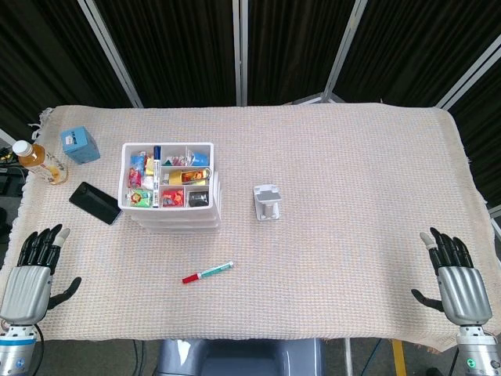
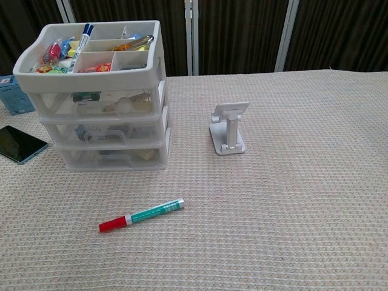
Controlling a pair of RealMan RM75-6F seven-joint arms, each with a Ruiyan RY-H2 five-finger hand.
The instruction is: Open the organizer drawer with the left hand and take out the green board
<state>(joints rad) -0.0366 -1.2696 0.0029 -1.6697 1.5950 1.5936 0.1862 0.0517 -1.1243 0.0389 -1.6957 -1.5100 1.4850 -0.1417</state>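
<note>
A white translucent organizer [image 1: 172,192] [image 2: 103,103] stands left of the table's middle, with three stacked drawers, all closed, and a top tray of small items. A dark green shape shows through the top drawer's front [image 2: 86,97]; whether it is the green board I cannot tell. My left hand [image 1: 31,274] hovers open at the near left edge, fingers spread, well apart from the organizer. At the near right edge hovers my right hand [image 1: 458,278], open and holding nothing. Neither hand shows in the chest view.
A red-capped green marker [image 1: 208,272] [image 2: 142,214] lies in front of the organizer. A white phone stand [image 1: 268,202] [image 2: 228,130] sits mid-table. A black phone [image 1: 95,203] [image 2: 18,143], a blue box [image 1: 80,145] and a bottle [image 1: 39,160] are at the left.
</note>
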